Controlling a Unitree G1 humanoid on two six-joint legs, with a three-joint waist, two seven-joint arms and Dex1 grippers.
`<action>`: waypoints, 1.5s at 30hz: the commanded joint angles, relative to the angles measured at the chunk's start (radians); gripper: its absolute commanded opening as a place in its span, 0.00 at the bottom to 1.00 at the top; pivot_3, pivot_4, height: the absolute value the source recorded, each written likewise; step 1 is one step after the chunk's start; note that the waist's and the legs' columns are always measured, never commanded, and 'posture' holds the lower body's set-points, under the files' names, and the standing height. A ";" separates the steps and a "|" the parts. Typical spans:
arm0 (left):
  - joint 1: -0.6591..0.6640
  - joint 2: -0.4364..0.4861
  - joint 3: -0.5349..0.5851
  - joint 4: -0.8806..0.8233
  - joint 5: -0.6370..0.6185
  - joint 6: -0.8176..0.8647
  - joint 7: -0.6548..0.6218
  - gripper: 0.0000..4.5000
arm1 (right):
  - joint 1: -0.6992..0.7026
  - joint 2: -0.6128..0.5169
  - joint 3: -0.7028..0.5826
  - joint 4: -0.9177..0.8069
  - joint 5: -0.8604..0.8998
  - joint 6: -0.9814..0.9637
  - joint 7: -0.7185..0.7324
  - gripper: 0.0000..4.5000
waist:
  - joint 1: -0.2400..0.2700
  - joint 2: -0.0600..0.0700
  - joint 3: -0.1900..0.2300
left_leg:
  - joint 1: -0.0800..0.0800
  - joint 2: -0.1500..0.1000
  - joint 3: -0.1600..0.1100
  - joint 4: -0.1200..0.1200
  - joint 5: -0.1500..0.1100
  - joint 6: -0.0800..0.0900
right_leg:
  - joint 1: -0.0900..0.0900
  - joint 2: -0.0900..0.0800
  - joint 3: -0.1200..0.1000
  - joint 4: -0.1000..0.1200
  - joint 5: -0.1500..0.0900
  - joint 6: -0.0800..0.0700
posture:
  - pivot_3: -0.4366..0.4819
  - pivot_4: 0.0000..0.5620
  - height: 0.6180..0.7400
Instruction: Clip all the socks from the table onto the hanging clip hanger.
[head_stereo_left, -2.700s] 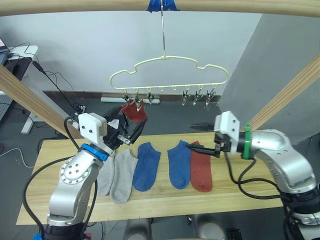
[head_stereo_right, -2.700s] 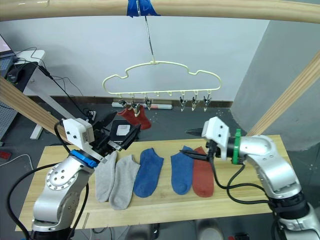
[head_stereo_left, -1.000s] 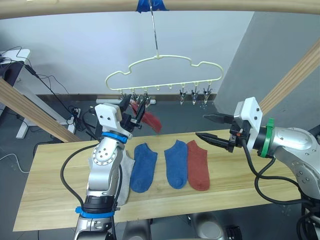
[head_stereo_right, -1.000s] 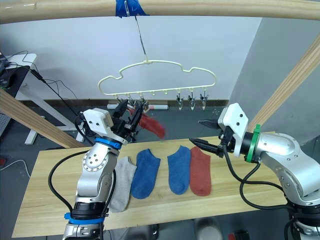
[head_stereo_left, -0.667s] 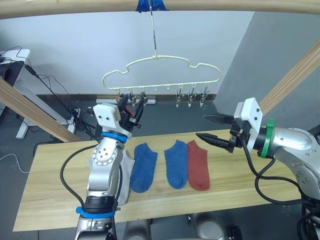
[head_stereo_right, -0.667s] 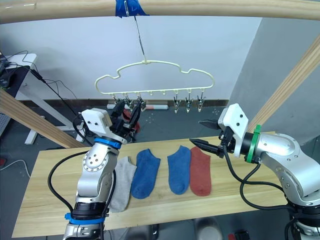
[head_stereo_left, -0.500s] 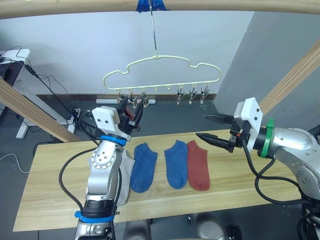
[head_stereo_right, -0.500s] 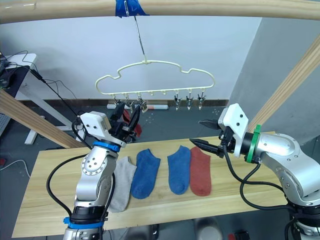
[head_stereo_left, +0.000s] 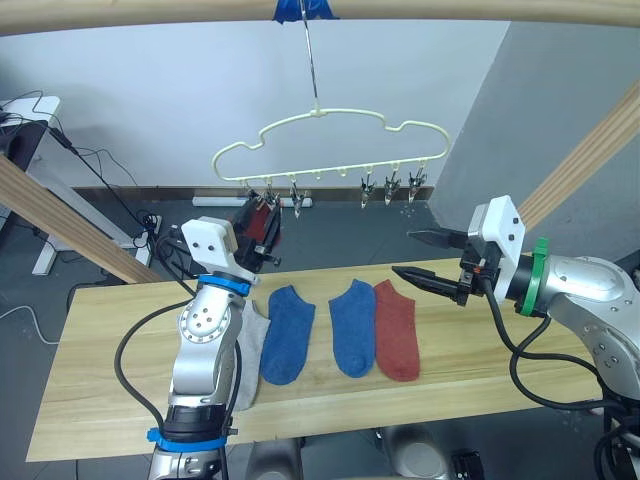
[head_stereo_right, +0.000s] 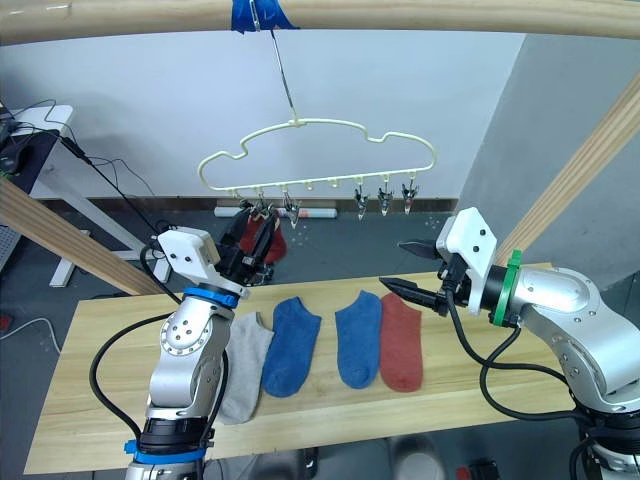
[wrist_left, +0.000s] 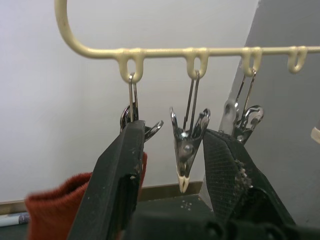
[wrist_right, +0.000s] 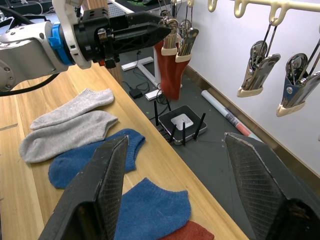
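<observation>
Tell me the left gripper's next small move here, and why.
Probably keep the left gripper up at the clip hanger's left clips and close it there: its fingers are open, the rust-red sock hangs clipped beside them, and five socks lie on the table.

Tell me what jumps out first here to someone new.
The pale-yellow clip hanger hanging from the wooden pole, with one rust-red sock dangling from its leftmost clip, right by the open left hand. Below, five socks lie in a row on the table; the right hand hovers open above their right end.
</observation>
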 joint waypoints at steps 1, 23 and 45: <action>-0.012 0.005 0.003 -0.021 0.001 -0.013 -0.001 0.44 | 0.001 -0.010 -0.022 -0.031 0.009 -0.016 0.000 0.71 | 0.000 0.000 0.001 | 0.000 0.000 0.000 0.000 0.000 0.000 | 0.000 0.000 0.000 0.000 0.000 0.000 | 0.14 0.55 1.00; 0.119 -0.011 -0.040 -0.098 0.063 -0.017 0.030 0.44 | 0.008 -0.013 -0.018 -0.028 0.005 -0.019 0.001 0.71 | 0.000 -0.002 0.005 | 0.000 0.000 0.000 0.000 0.000 0.000 | 0.000 0.000 0.000 0.000 0.000 0.000 | 0.15 0.54 1.00; -0.033 0.001 0.003 0.086 0.027 -0.068 -0.021 0.44 | 0.009 -0.012 -0.023 -0.034 0.008 -0.013 -0.008 0.71 | -0.001 -0.002 0.005 | 0.000 0.000 0.000 0.000 0.000 0.000 | 0.000 0.000 0.000 -0.001 0.000 0.000 | 0.13 0.54 1.00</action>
